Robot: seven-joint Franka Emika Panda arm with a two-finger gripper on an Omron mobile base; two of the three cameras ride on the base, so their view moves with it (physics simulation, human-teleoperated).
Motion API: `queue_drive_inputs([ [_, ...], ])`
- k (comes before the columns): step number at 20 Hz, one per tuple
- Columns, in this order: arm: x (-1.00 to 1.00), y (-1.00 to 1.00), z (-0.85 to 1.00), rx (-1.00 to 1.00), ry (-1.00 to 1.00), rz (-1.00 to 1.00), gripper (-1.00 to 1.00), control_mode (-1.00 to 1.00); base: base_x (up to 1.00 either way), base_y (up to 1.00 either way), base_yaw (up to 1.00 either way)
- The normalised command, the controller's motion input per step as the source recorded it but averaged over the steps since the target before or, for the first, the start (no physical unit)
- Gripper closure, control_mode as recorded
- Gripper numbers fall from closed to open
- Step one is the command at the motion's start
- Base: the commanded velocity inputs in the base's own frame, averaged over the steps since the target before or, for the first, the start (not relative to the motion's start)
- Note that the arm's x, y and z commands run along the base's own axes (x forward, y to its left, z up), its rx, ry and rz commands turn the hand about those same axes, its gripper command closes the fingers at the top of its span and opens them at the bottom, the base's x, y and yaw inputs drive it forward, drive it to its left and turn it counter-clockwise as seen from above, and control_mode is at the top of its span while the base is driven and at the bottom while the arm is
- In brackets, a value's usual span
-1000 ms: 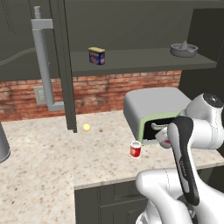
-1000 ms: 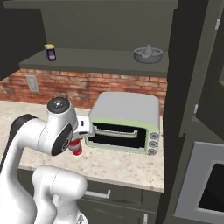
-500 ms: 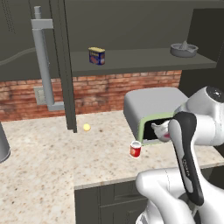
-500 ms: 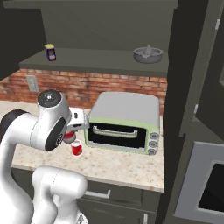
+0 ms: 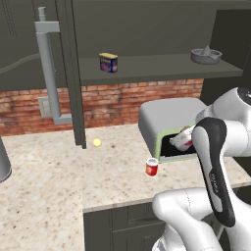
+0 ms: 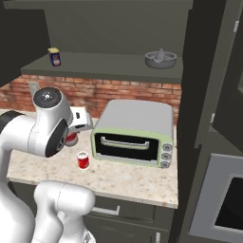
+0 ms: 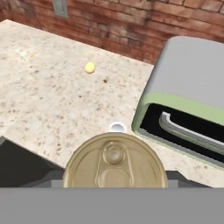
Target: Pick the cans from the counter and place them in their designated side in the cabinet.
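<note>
My gripper [image 7: 114,177] is shut on a can [image 7: 114,166] whose gold pull-tab lid fills the lower middle of the hand view. The same can [image 5: 183,142] shows as a silver and dark red cylinder held above the counter [image 5: 59,186], in front of the oven's mouth; my gripper [image 5: 182,141] holds it there. The bright red can [image 5: 152,167] with a white rim stands upright on the counter, left of and below the held one, and appears again as a red can [image 6: 83,160] and as a can rim [image 7: 117,127]. The cabinet shelf [image 5: 162,68] runs above.
A grey-and-green toaster oven [image 5: 169,120] sits on the counter by my hand. On the shelf are a blue-and-yellow tin [image 5: 108,62] and a grey juicer bowl [image 5: 206,55]. The tall grey bar handle [image 5: 49,73] is on the open door. A small yellow ball [image 5: 97,142] lies on the counter.
My arm has swung and the hand has risen with the silver can, uncovering the red can in the right base view. The red can has stayed put.
</note>
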Motion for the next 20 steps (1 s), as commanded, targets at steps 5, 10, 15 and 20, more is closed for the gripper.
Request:
queue_drive_inputs([
  [5, 0.0, 0.09, 0.35, 0.0, -0.08, 0.06, 1.0, -1.0, 0.0, 0.0, 0.0],
  [10, 0.0, 0.12, 0.31, 0.0, -0.1, 0.04, 1.0, -1.0, 0.0, 0.0, 0.0],
  [15, 0.0, 0.09, 0.29, 0.0, -0.1, 0.03, 1.0, -1.0, 0.0, 0.0, 0.0],
  [20, 0.0, 0.08, 0.27, 0.0, -0.11, 0.02, 1.0, -1.0, 0.0, 0.0, 0.0],
])
